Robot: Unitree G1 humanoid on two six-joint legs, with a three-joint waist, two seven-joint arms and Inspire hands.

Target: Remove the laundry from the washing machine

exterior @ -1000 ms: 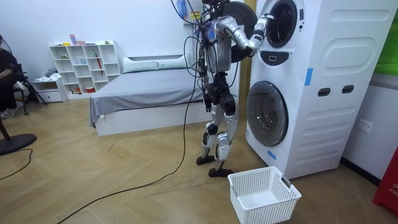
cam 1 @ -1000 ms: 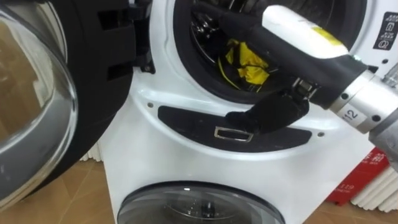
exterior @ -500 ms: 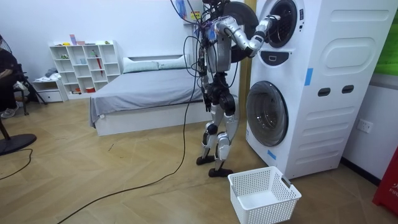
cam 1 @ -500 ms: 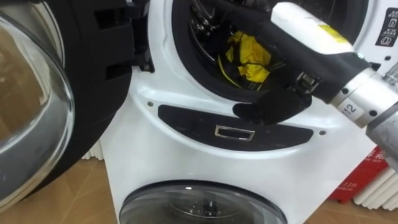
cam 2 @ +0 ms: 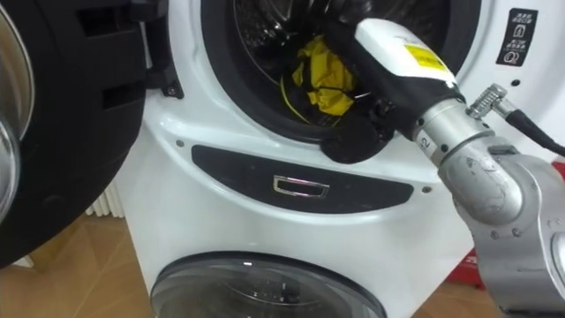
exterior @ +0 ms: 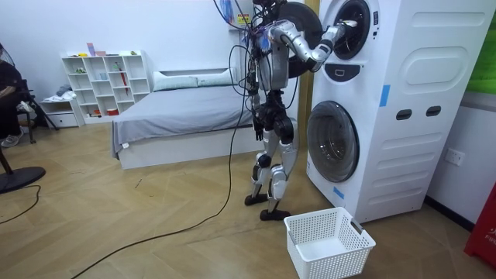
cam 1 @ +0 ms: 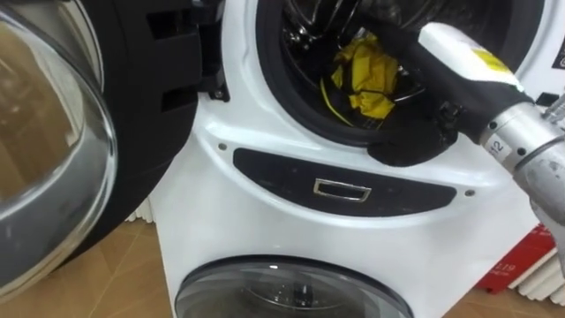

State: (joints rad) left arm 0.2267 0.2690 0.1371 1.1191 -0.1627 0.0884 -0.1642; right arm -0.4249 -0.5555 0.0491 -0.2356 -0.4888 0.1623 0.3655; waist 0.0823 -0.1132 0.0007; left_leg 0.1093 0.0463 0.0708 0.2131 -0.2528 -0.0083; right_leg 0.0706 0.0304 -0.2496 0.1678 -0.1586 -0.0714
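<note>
The robot stands on the wooden floor facing a tall white washing machine made of two front-loading units stacked one over the other, at the right of the room view. The upper unit's round black-rimmed glass door is swung wide open and takes up the left of the eye views. The lower unit's round glass door sits shut at the bottom edge.

The right arm comes in from the right of the frame. Its white-covered forearm slants up and to the left, crossing the lower rim of the opening into the shiny metal drum. The right hand is inside the opening near the top of the frame, and its fingers are wide open and hold nothing.

A crumpled bright yellow garment lies in the drum at the top centre, just left of and below the forearm.

Below the opening, a dark oval panel with a small chrome pull sits in the middle of the frame.

In the room view a white perforated plastic laundry basket rests on the floor in the lower right, in front of the machine and just beside the robot's feet.
</note>
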